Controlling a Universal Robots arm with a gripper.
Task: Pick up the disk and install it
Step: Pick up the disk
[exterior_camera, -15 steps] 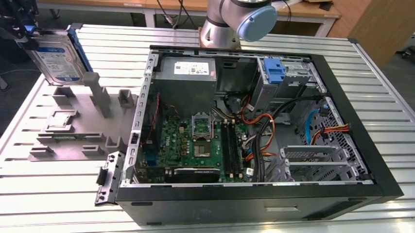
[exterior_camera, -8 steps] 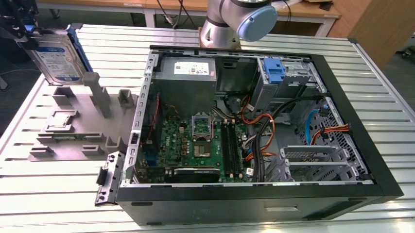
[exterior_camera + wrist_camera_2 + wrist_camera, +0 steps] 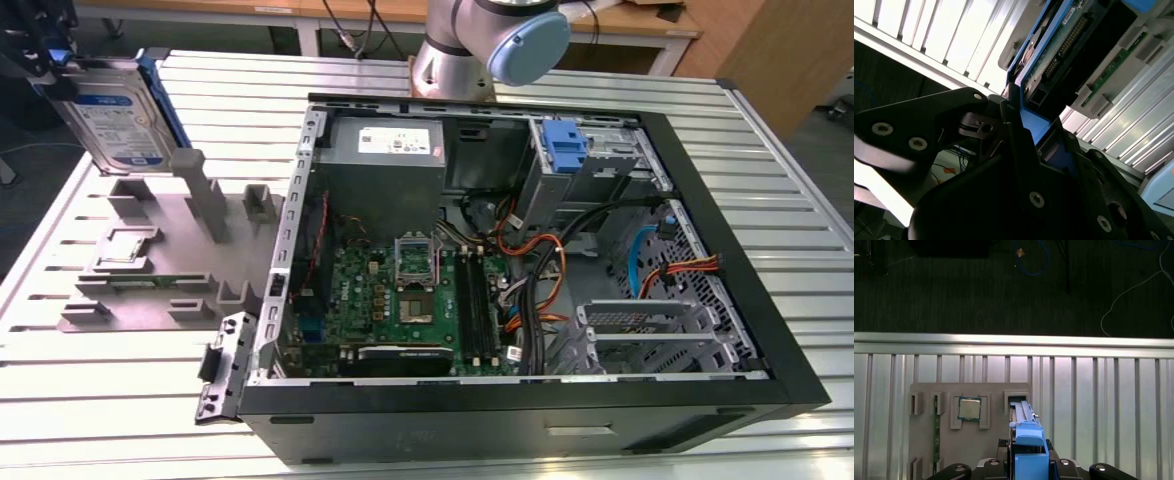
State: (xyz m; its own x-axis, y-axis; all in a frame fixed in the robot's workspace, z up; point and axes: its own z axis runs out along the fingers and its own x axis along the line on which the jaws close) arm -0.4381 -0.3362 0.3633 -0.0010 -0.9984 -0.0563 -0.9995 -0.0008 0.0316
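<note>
Now, silver-grey disk [image 3: 118, 118] — white-and-blue label, blue carrier — clamped in gripper [image 3: 1018, 117]

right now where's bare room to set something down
Free: table between the grey fixture and the near edge; between the fixture and the arm's base; a strip on the exterior view's right of the computer case. Crowded: inside the case, cables; by the fixture, the gripper holding the disk.

Silver-grey disk [image 3: 118, 118], white-and-blue label, bright blue carrier frame, standing on edge, gripped by the tool [image 3: 1013, 107] above the grey holder [image 3: 147, 270].
</note>
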